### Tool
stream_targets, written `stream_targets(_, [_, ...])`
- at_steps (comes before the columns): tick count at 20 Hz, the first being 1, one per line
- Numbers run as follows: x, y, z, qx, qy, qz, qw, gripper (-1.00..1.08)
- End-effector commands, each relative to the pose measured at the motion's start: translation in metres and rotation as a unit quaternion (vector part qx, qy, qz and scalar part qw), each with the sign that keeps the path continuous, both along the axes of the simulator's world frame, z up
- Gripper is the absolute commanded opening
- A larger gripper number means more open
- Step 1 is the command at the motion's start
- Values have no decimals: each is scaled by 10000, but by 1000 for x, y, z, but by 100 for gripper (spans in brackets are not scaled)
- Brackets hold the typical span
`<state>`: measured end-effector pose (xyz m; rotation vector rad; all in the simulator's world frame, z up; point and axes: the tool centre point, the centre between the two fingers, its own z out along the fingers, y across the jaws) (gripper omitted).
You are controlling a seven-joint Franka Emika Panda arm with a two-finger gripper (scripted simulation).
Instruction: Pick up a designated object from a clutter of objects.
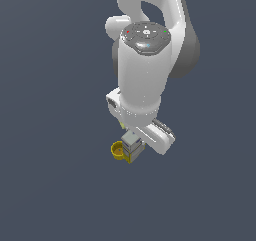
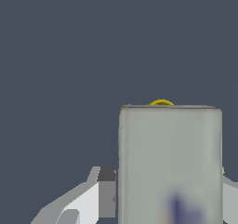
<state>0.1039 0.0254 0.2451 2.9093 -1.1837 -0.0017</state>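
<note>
The gripper [image 2: 169, 190] has the carton [image 2: 170, 165] between its two fingers. In the wrist view one light finger [image 2: 90, 197] shows beside one side of the box, and a thin bit of the other finger shows at the far side. The jaws look closed around the carton, but I cannot tell for sure that they squeeze it.

In the wrist view the carton fills the lower right of the frame. It is a big grey-white flat face with a blurry blue-purple mark near the bottom edge. A small curved bit of the yellow cup [image 2: 161, 102] peeks over the far edge of the box. The rest of the cup is hidden behind the box.

The exterior view shows more. There the carton [image 1: 132, 146] is small and sits just below the middle of the frame, under the white arm [image 1: 145, 70]. It has a grey-white top and a yellow bottom end. The gripper [image 1: 134, 141] is only partly hidden by the big arm. The cup [image 1: 117, 150] is just beside the carton, on its left in the frame, and looks like it touches it.

All around is plain dark grey-blue ground [image 1: 50, 185].
</note>
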Motion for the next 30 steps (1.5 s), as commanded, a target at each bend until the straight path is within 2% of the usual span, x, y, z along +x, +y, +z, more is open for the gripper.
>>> stream_targets(1, [-9, -2, 28, 0, -6, 0, 10000, -100])
stream_targets(9, [-37, -7, 116, 0, -6, 0, 10000, -100])
stream_targets(16, [-53, -10, 173, 0, -6, 0, 10000, -100])
stream_targets(23, [-61, -12, 203, 0, -6, 0, 10000, -100])
stream_targets(30, [-60, -12, 205, 0, -6, 0, 10000, -100])
